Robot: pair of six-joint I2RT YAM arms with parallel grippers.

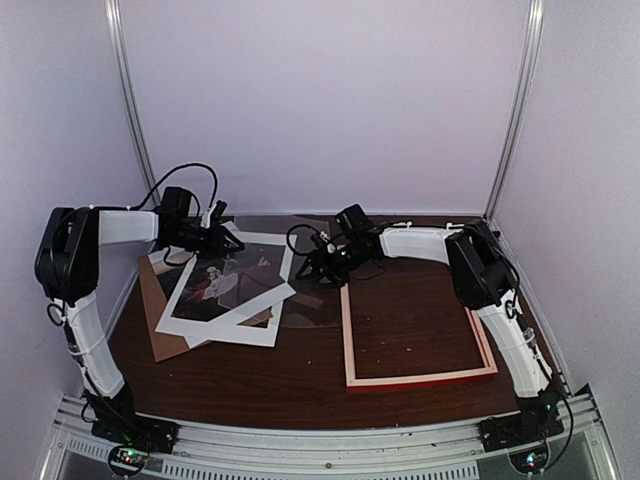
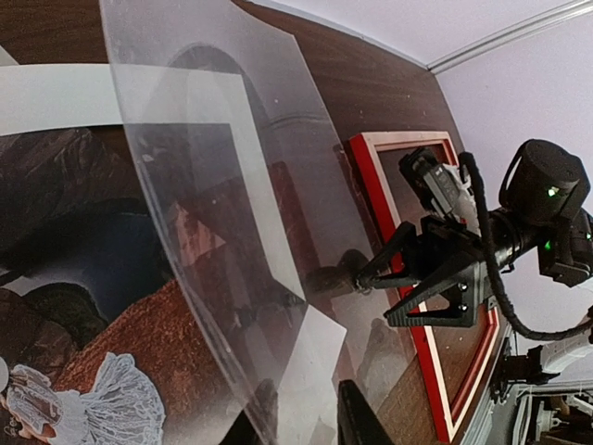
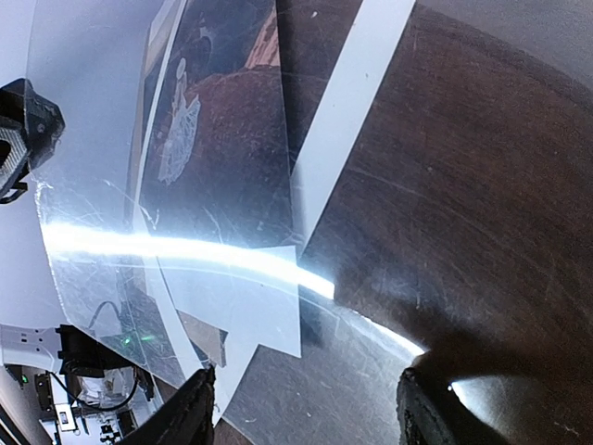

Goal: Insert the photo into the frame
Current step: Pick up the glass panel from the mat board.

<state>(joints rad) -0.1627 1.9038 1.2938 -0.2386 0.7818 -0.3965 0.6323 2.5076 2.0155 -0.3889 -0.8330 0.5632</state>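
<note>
Jaws apart, right gripper (image 3: 308, 408) straddles clear plastic sheet (image 3: 111, 232) beneath it, likely to uncover dark paper landscape photo (image 2: 120, 343); left gripper (image 1: 228, 240) closure unclear.

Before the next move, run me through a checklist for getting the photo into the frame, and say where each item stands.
1. Frame lying flat with its opening bare: ok.
2. Photo free to lift: not ok; the white mat and the clear sheet overlap it.
3. Right gripper open: ok, fingers wide apart.
4. Left gripper holding anything: cannot tell.
5. The two grippers apart from each other: ok.
</note>
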